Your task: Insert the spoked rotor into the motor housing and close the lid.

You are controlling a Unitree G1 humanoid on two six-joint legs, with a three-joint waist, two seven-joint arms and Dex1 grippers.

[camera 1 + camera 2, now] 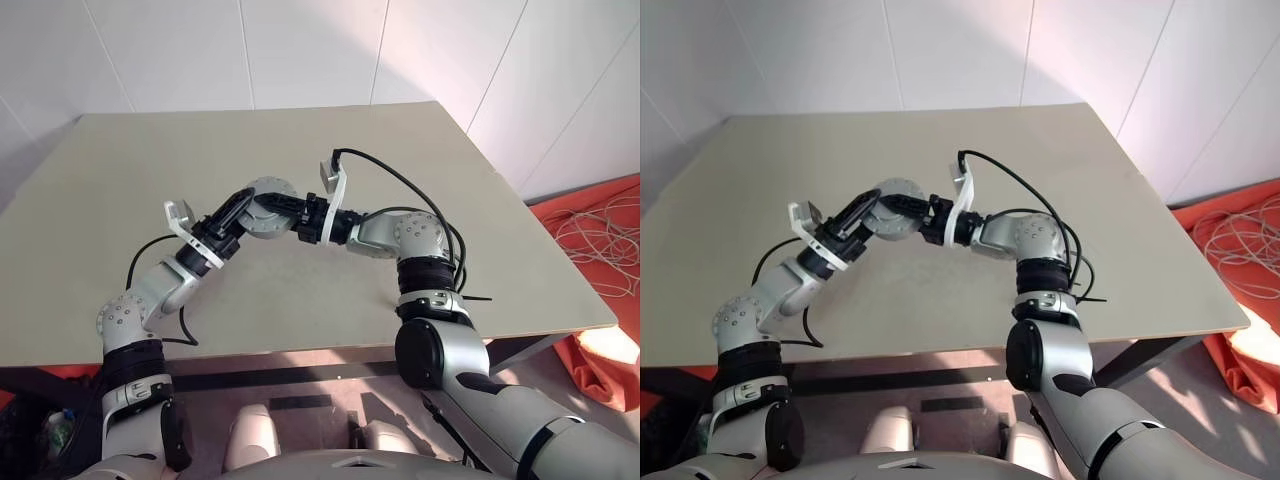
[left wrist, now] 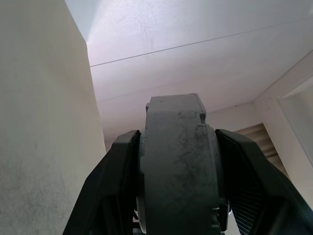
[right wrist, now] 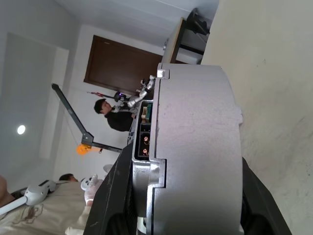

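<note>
Motor housing (image 1: 268, 208): held up above the worktop (image 1: 300, 300), between both grippers, lid apparently on.
Left gripper (image 1: 243, 203): fingers clamp the housing's edge.
Right gripper (image 1: 290, 209): fingers grip its opposite side.
Background: a person, far off.

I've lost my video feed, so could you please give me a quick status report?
Left gripper and right gripper both clamped on the motor housing. Housing held above the table, lid on. Nothing in the way.
</note>
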